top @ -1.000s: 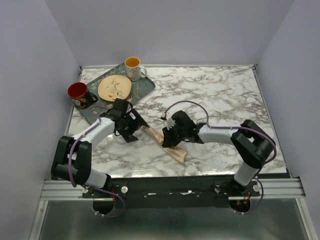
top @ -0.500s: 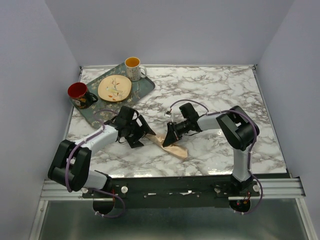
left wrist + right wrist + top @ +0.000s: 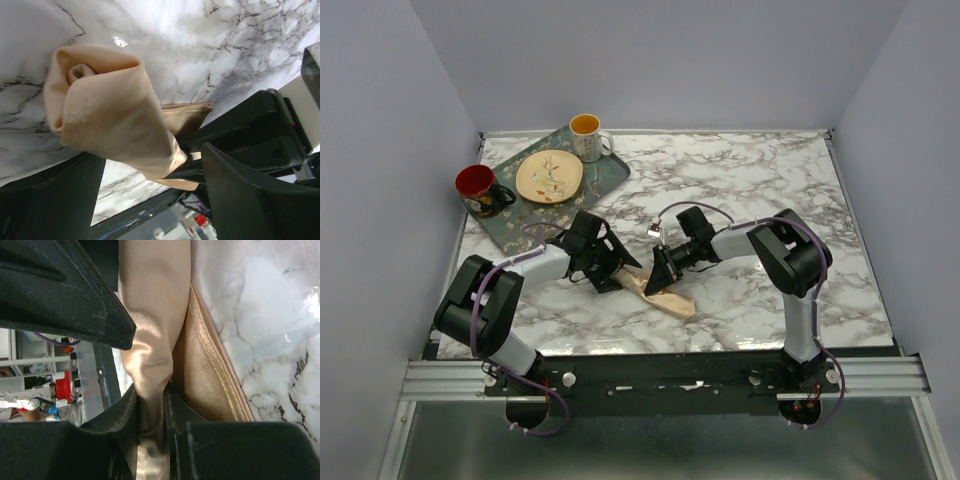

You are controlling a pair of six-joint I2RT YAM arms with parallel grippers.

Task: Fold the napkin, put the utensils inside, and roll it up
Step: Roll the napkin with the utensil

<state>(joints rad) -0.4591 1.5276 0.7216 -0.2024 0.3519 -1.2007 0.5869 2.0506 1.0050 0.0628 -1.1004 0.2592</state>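
Well to the left of the napkin (image 3: 670, 297) and farther back on the marble table (image 3: 770, 180), a dark mug with a red inside (image 3: 478, 187) sits at the left end of a grey-green tray (image 3: 611, 177). On the same tray, back and to the left of the napkin, lie a round cream floral plate (image 3: 549, 175) and then a pale mug with an orange inside (image 3: 586, 136), the farthest back of them from the napkin. The napkin itself is a peach-tan roll lying slantwise on the marble near the table's front edge, between the two arms. The left gripper (image 3: 623, 268) reaches the napkin's upper left end. In the left wrist view its jaws stand spread wide, one black finger (image 3: 50, 200) on each side of the roll, whose open spiral end faces the camera. The finger on the far side shows a gap from the cloth, so this gripper is released around the napkin rather than clamped on it. Just right of that end of the napkin, the right gripper (image 3: 658, 280) comes in from the other side. In the right wrist view its two fingers (image 3: 115, 420) are clenched on a narrow fold of the shiny cloth, with a hemmed layer of the napkin lying flat on the marble beside the grip
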